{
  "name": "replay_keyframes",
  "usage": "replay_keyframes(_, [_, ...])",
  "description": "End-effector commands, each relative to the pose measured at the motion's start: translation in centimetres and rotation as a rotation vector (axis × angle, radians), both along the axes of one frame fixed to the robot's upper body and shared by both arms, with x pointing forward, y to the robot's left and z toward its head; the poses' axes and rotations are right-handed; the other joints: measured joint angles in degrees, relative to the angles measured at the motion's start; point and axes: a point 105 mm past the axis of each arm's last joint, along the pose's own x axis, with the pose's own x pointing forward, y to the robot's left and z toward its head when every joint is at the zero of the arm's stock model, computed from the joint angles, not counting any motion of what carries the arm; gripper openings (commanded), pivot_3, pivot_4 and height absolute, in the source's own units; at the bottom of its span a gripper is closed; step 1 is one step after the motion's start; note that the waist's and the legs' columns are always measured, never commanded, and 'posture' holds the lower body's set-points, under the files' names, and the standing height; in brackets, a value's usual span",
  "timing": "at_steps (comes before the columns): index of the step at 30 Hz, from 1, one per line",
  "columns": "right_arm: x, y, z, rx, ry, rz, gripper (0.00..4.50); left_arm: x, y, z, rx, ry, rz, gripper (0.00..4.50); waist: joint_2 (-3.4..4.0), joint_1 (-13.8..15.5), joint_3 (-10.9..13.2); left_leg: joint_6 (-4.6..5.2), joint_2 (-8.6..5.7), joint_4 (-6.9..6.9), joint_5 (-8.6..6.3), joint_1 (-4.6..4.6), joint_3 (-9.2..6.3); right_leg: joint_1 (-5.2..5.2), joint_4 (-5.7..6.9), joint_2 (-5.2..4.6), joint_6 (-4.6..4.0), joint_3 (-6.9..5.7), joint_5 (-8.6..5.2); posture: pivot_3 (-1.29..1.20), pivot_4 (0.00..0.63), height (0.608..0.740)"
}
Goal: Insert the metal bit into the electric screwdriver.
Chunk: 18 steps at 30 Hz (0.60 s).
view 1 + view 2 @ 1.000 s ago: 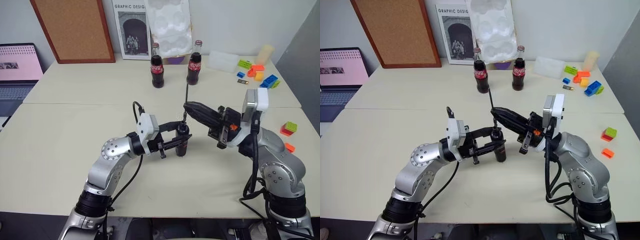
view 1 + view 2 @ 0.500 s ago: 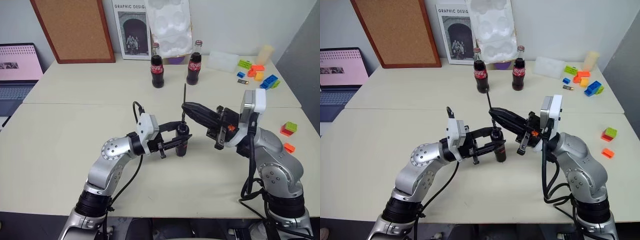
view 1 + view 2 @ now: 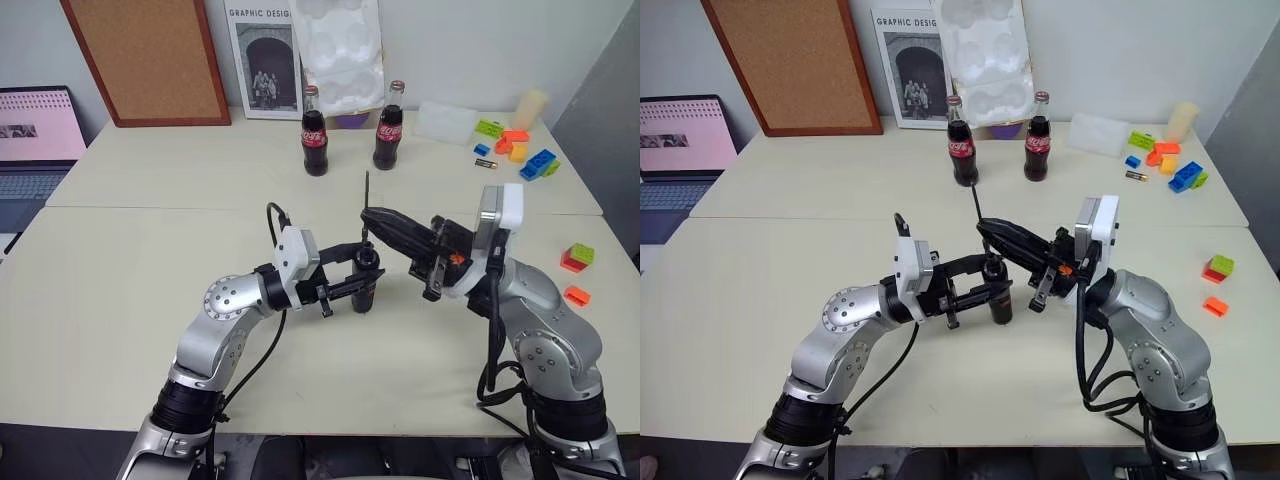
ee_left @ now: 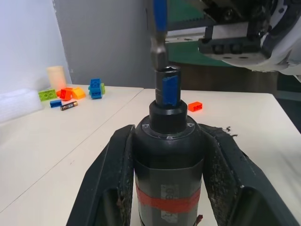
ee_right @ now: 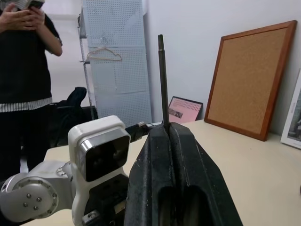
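The electric screwdriver [image 3: 364, 291] stands upright over the table, black with a red band [image 4: 167, 203], and my left gripper [image 3: 362, 278] is shut on its body. The metal bit [image 3: 366, 195], a thin dark rod, stands upright directly above it, clamped in my right gripper [image 3: 367, 215], which reaches in from the right. In the left wrist view the bit's lower end [image 4: 159, 44] meets the rim of the screwdriver's socket [image 4: 168, 75]; I cannot tell whether it has entered. The right wrist view shows the bit [image 5: 162, 80] rising from between the shut fingers [image 5: 155, 155].
Two cola bottles [image 3: 315, 140] [image 3: 388, 135] stand behind the grippers. Toy bricks [image 3: 515, 145] and a small battery [image 3: 484, 162] lie at the far right, with more bricks [image 3: 577, 257] at the right edge. A laptop [image 3: 30, 140] is far left. A person [image 5: 23, 70] stands beyond the table.
My right gripper has edged slightly to the left with the bit, bringing it over the screwdriver's tip. The left gripper and the screwdriver have stayed still.
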Motion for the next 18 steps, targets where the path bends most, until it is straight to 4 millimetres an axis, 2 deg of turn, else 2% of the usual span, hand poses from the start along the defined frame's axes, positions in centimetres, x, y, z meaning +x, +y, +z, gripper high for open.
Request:
replay_keyframes(1, [-1.3,-0.1,1.9,0.040,-0.072,-0.014,0.00,0.2,0.0,-0.4,0.024,0.006,0.013,1.66,0.00,0.0,0.0,0.00,0.00,0.00,0.00,0.00,0.00,0.00,0.00,0.00,0.00,0.00,0.00,0.00,0.150,0.740])
replay_keyframes(7, [-1.7,-0.1,1.6,0.001,-0.082,-0.081,0.00,0.1,-0.1,-0.4,0.022,0.008,0.011,1.66,0.00,0.0,0.0,0.00,0.00,0.00,0.00,0.00,0.00,0.00,-0.01,0.00,0.02,0.00,-0.02,0.00,0.150,0.740])
replay_keyframes(11, [-1.3,-0.1,1.1,-0.031,-0.114,-0.159,0.00,0.1,-0.2,-0.4,0.022,0.007,0.006,1.66,0.00,0.0,0.0,0.00,0.00,-0.01,0.00,0.00,0.00,0.00,-0.01,0.00,0.02,0.00,-0.04,0.00,0.150,0.740])
replay_keyframes(18, [-1.2,0.2,0.5,-0.029,-0.105,-0.176,0.00,0.1,-0.3,-0.4,0.022,0.006,0.002,1.66,0.00,0.0,0.0,0.00,0.00,-0.01,0.00,0.00,0.00,-0.01,-0.02,0.00,0.02,0.00,-0.05,0.00,0.150,0.740])
